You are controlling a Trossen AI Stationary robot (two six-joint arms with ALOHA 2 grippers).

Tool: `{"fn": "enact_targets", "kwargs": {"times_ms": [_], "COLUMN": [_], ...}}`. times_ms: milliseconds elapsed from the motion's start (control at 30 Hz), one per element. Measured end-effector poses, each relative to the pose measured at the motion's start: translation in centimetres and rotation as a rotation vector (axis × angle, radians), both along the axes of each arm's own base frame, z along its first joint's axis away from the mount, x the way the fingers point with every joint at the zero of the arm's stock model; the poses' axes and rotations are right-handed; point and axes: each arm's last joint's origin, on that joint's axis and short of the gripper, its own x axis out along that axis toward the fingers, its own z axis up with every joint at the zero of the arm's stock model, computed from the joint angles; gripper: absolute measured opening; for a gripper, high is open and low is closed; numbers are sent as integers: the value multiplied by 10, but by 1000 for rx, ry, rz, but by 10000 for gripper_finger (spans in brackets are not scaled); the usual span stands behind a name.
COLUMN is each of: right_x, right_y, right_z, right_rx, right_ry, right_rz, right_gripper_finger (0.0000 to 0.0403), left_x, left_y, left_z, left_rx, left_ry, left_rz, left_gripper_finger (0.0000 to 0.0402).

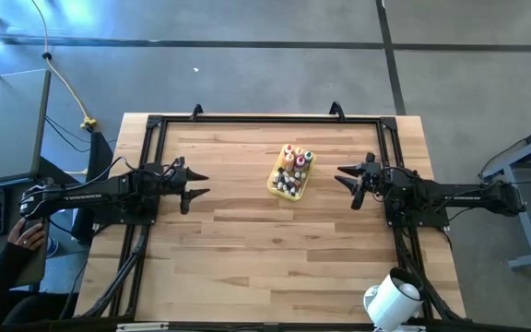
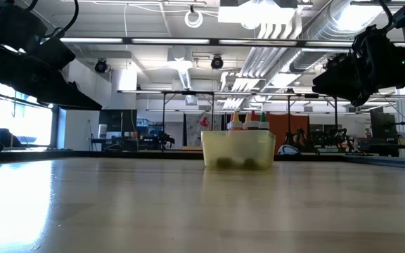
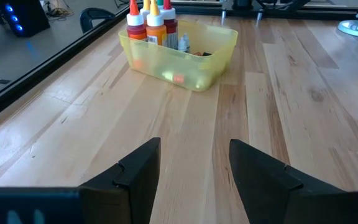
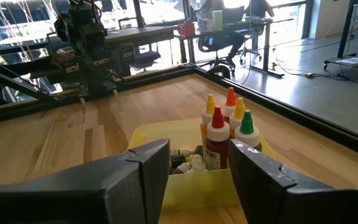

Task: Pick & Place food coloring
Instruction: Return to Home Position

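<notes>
Food coloring (image 1: 291, 171) is all gathered in the yellow tray (image 1: 273, 187), which sits a little right of the middle of the tabletop (image 1: 247, 258). I can see no bottle loose on the wood around it.

At the far left a person's hand (image 1: 28, 236) rests by a keyboard, off the tabletop. Next comes the left tool (image 1: 203, 183), held well above the tabletop near its own side with its fingers spread and nothing between them. It points across at the tray from well apart. That looks to me like a parked pose rather than a reach.

In the tray the taller bottles stand upright at one end, with red, orange, yellow and green caps pointing up. The smaller ones lie lower on the tray floor. From here I cannot say how many of those there are, since the tray wall clouds them. Standing them close together keeps them from tipping.

On the right, the right tool (image 1: 341, 177) faces the tray from nearer by, also spread and empty, clear of the rim. With both arms off the work and nothing left to lift, the job looks finished apart from settling at rest.
</notes>
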Motion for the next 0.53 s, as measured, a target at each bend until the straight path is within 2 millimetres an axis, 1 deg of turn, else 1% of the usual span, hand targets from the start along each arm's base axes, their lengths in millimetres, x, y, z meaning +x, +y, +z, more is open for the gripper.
{"fn": "enact_targets", "kwargs": {"times_ms": [533], "right_x": [0], "right_y": [0], "right_z": [0], "right_rx": [0], "right_ry": [0], "right_rz": [0], "right_gripper_finger": [158], "left_x": [0], "left_y": [0], "left_z": [0], "left_rx": [0], "left_ry": [0], "left_rz": [0], "left_gripper_finger": [189]}}
